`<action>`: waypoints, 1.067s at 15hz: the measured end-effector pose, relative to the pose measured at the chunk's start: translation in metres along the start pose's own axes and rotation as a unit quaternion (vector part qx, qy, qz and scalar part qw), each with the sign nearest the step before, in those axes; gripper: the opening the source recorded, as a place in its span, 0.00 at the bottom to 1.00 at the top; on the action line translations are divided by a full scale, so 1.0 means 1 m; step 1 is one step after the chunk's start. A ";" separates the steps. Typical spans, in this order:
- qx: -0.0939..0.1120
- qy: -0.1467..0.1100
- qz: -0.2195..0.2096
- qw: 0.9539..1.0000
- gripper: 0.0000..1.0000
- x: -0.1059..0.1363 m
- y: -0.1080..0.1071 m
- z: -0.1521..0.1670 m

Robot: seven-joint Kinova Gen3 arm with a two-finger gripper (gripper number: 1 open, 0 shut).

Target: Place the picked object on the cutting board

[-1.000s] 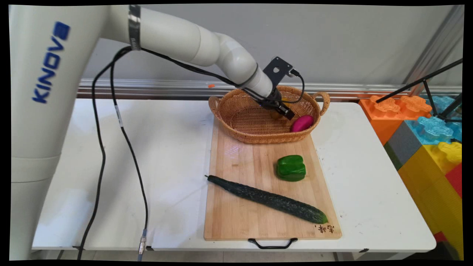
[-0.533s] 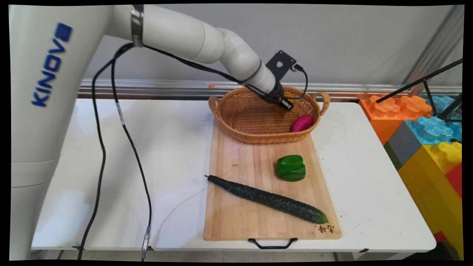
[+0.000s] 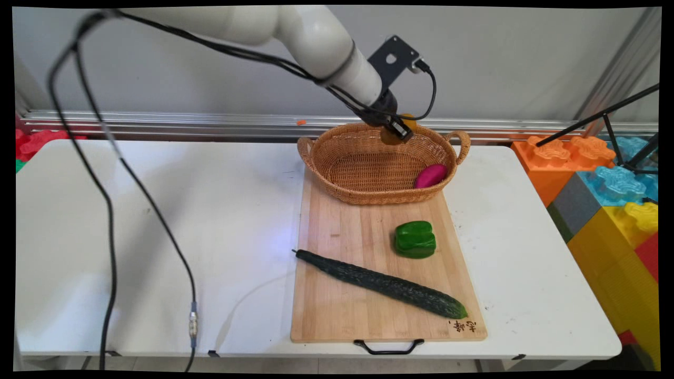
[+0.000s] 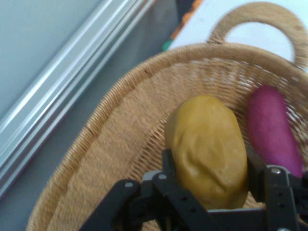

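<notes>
A yellow-brown potato (image 4: 208, 149) is clamped between the two black fingers (image 4: 169, 166) of the gripper (image 3: 396, 131), one finger pressed against each side of it. The potato is held in the air above the far rim of a woven wicker basket (image 3: 342, 173). Below the fingers and a little to one side, a magenta sweet potato (image 3: 430, 176) is seen lying inside the basket against its wall, apart from the held potato. The basket rests on the far end of a wooden cutting board (image 3: 337, 310) on the white surface (image 3: 210, 221). Well away from the fingers, a green bell pepper (image 3: 415, 239) and a long dark cucumber (image 3: 380, 283) are laid on the board.
</notes>
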 end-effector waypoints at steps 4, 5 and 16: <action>-0.028 -0.025 0.024 0.999 0.00 -0.006 0.012 -0.054; -0.037 -0.038 0.031 0.998 0.00 -0.013 0.015 -0.070; -0.110 -0.118 0.078 0.984 0.00 -0.114 0.061 -0.104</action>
